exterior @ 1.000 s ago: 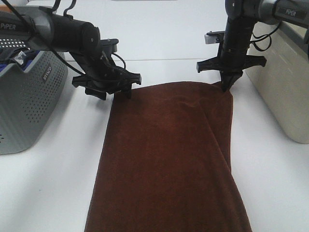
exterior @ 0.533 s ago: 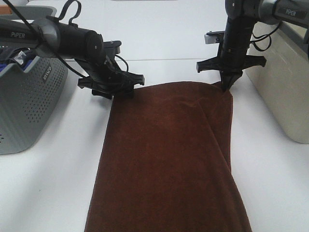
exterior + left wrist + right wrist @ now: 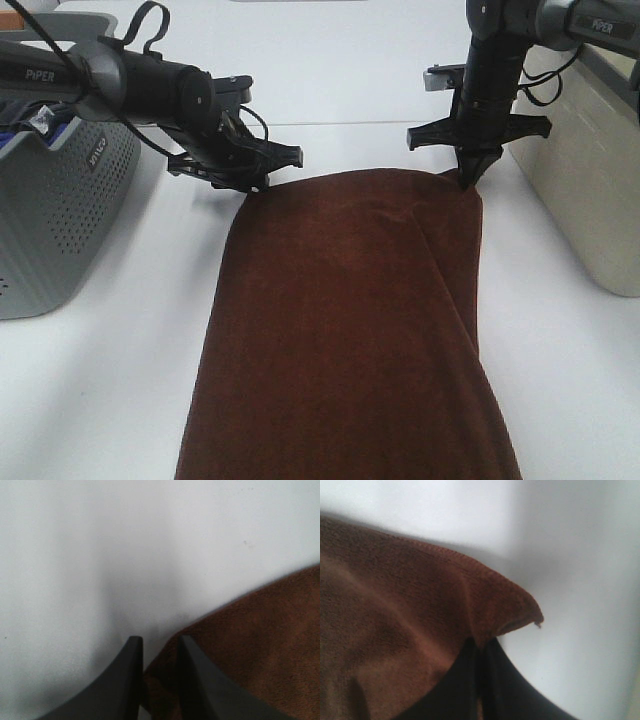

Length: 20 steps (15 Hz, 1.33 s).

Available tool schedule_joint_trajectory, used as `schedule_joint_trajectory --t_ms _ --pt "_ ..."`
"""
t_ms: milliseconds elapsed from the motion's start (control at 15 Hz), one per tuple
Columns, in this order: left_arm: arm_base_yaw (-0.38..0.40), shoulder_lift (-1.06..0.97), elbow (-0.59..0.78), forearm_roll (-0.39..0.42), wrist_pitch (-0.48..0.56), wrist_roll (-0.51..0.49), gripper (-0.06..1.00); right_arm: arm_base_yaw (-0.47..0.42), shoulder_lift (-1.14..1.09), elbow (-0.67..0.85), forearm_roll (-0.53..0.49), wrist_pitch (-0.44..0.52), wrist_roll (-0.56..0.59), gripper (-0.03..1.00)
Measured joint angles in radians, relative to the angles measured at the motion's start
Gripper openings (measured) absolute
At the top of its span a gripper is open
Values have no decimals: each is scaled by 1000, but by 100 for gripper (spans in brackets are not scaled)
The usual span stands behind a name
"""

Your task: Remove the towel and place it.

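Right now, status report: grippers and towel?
Right gripper shut on towel corner. Left gripper jaws narrow, other corner between them, grip unconfirmed. Towel spread on table, nothing on it.

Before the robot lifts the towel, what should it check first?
1. Right jaws shut on a towel corner: ok.
2. Other far corner sits between the left jaws: ok.
3. Left jaws firm on that corner: cannot tell; a narrow gap shows between them.
4. Towel apart from the basket and the bin: ok.
5. Near end of the towel free: cannot tell; it runs out of the picture.
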Motion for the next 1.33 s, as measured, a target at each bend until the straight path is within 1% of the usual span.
schedule_joint_trajectory --t_ms 133,333,400,533,667,733,800,933,1000,1067,1133,1267,1333 --pt "0 0 -6 14 -11 5 13 0 0 0 0 0 0 0" --pt "0 0 -63 19 -11 68 0 0 0 0 0 0 -2 0" --pt "0 0 -88 19 -1 100 0 0 0 0 0 0 -2 0" --pt "2 0 -141 19 41 124 0 0 0 0 0 0 -2 0" --pt "5 0 -162 23 138 114 0 0 0 0 0 0 -2 0" --pt "8 0 -163 29 181 86 2 0 0 0 0 0 -2 0" --pt "16 0 -163 38 209 52 10 0 0 0 0 0 -2 0" --pt "41 0 -163 46 220 10 35 0 0 0 3 0 -2 0" --pt "49 0 -163 46 222 4 45 0 0 0 3 0 -2 0" --pt "53 0 -163 46 230 4 50 0 0 0 3 0 -2 0" --pt "53 0 -163 46 239 3 51 0 0 0 3 1 -2 0" --pt "53 9 -165 33 246 3 52 0 0 0 3 1 -2 0" --pt "53 22 -167 17 266 3 52 0 0 0 3 1 -2 0"
